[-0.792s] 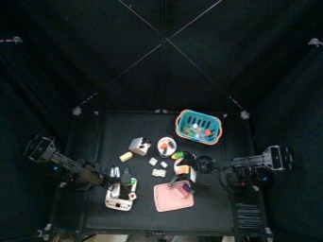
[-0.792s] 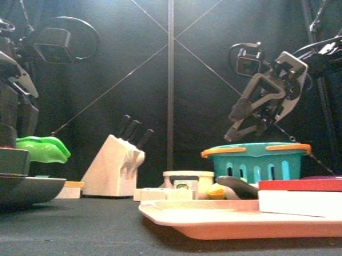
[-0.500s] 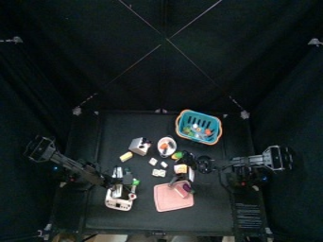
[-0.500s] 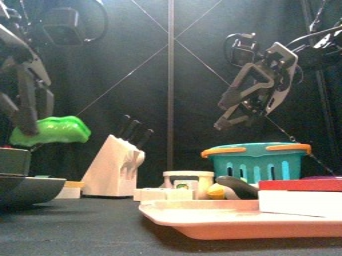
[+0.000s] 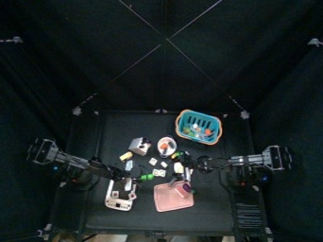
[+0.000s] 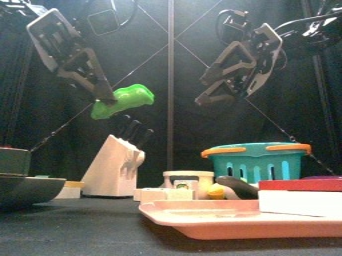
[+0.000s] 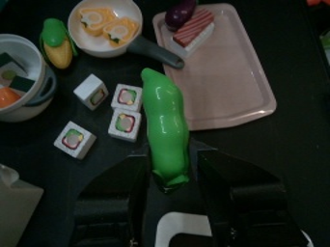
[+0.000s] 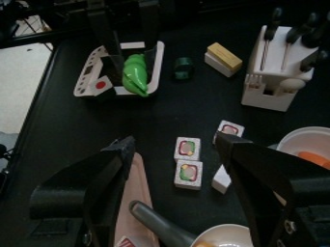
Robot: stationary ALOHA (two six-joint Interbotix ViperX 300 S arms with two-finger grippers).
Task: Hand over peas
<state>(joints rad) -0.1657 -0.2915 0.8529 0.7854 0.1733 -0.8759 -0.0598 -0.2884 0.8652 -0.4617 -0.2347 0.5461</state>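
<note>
We are seeing the left gripper (image 6: pixel 110 100) in the upper left of the front view, pinching the green pea pod (image 6: pixel 127 99) by one end, high above the table. The right gripper (image 6: pixel 230 82) is hanging in the upper right with its jaws spread wide and empty, well apart from the pod. Nothing is standing between them. Below, in the lower part of the frame, a white knife block (image 6: pixel 112 167), a teal basket (image 6: pixel 257 160) and a pink tray (image 6: pixel 221 217) are resting on the table. Sushi pieces (image 7: pixel 123 109) are lying under the pod in the left wrist view.
</note>
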